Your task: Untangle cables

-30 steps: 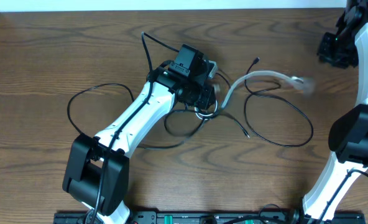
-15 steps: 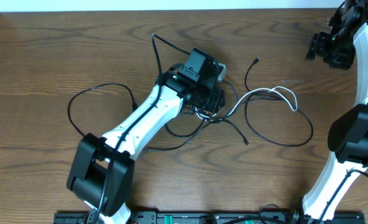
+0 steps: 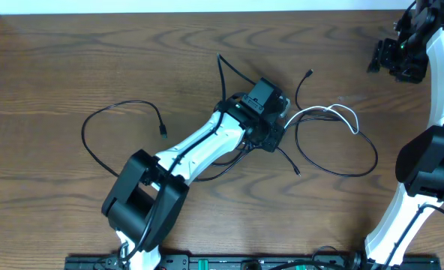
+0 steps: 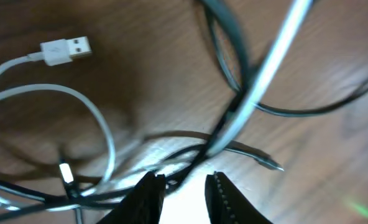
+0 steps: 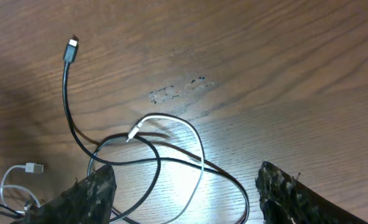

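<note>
Table: brown wood grain, with a white strip along the far edge and a dark rail along the near edge. Far left, one black cord lies in an open loop, its plug end free on the wood. The left arm runs diagonally over the middle and hides part of the tangle beneath its wrist. Left gripper: fingers close together with a narrow gap; dark cords cross just at the tips, grip cannot be told. White cord arcs right out of the tangle; its USB plug lies flat. A second black loop lies around and beneath it, crossing it. Right gripper: raised at the far right corner, fingers spread wide, holding nothing.
</note>
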`<state>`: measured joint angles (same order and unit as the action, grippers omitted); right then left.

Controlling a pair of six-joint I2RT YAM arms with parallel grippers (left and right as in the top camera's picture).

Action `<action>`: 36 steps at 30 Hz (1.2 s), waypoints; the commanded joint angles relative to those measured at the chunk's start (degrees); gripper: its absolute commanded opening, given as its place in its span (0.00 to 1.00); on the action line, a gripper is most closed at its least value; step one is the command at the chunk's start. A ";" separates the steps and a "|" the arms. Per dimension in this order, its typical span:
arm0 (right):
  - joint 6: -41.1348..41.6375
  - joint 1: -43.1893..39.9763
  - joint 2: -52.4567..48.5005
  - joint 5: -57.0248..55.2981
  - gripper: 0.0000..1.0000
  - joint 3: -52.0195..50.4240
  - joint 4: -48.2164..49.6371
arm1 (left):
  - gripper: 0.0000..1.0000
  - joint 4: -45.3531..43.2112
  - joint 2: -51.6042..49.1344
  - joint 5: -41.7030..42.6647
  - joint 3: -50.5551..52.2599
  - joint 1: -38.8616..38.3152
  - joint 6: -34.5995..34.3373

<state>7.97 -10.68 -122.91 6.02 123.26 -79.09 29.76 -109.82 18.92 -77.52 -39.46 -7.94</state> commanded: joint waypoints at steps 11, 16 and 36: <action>-1.46 0.55 0.31 0.81 0.69 -0.07 -0.42 | 0.27 -2.60 -4.24 -3.17 0.55 0.26 -0.96; -2.32 1.03 0.31 0.87 0.69 -0.07 -0.44 | 0.27 -3.54 -5.90 -3.15 0.55 0.42 -2.14; -28.72 5.20 0.31 42.80 0.72 -0.07 -4.00 | 0.07 -2.23 15.63 11.26 -5.01 13.38 -21.79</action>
<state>-10.48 -6.72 -122.91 32.56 123.26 -82.19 27.68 -100.60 26.85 -80.07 -30.13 -19.94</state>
